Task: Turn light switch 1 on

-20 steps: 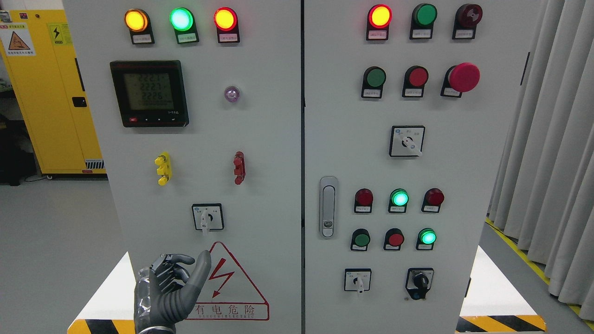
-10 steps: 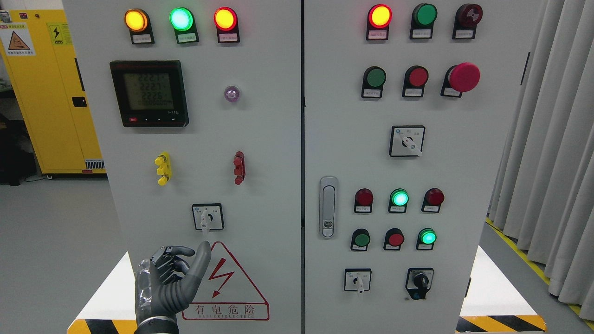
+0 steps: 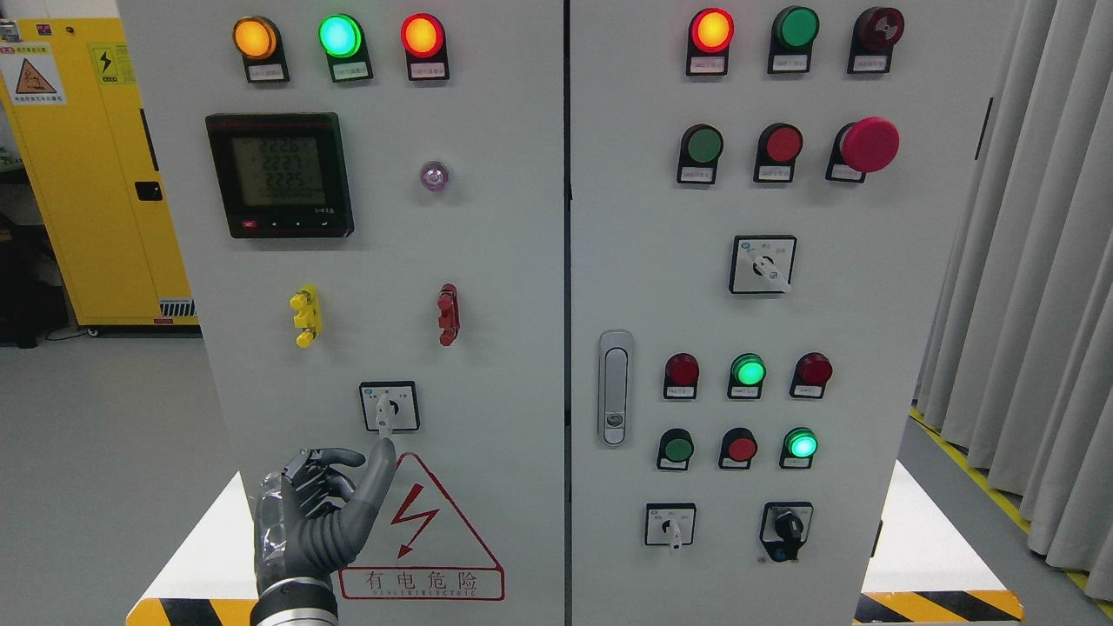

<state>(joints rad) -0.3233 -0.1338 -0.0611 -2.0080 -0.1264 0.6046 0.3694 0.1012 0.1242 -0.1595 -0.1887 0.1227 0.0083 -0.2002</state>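
A: Far left, a yellow cabinet (image 3: 96, 174) cut off by the frame. Left hand (image 3: 322, 513) low on the grey panel (image 3: 487, 261), thumb up, other fingers curled, holding nothing.

B: Thumb tip just under the rotary switch (image 3: 389, 406); its tiny labels unreadable. Warning triangle (image 3: 426, 530) reads "有电危险". Open panel rightward.

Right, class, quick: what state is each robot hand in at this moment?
Left hand: closed, holding nothing, thumb up just below the rotary switch.
Right hand: not in view.
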